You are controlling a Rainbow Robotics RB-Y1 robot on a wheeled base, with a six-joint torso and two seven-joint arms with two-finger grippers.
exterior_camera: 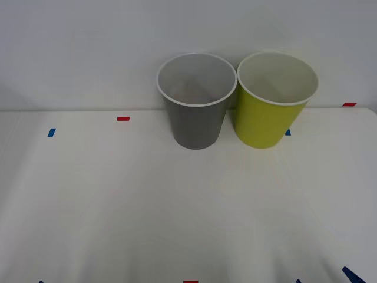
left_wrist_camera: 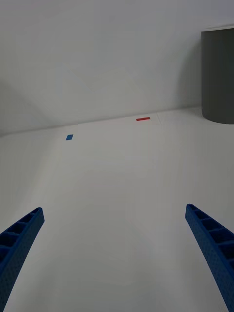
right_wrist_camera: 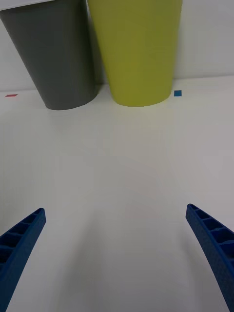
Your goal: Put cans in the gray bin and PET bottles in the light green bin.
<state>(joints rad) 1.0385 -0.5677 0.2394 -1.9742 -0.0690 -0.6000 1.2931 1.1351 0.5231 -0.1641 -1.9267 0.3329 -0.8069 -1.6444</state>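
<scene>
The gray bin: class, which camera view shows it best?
The front view: the gray bin shows whole, rim and pale inside included. The right wrist view gives its wall with part of the rim; the left wrist view catches one cropped side.

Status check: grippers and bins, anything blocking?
Left gripper open, right gripper open, both above the table. Gray bin and light green bin upright, side by side. Nothing in the way.

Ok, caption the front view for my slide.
Gray bin and light green bin stand upright, side by side, at the far edge of the white table.
</scene>
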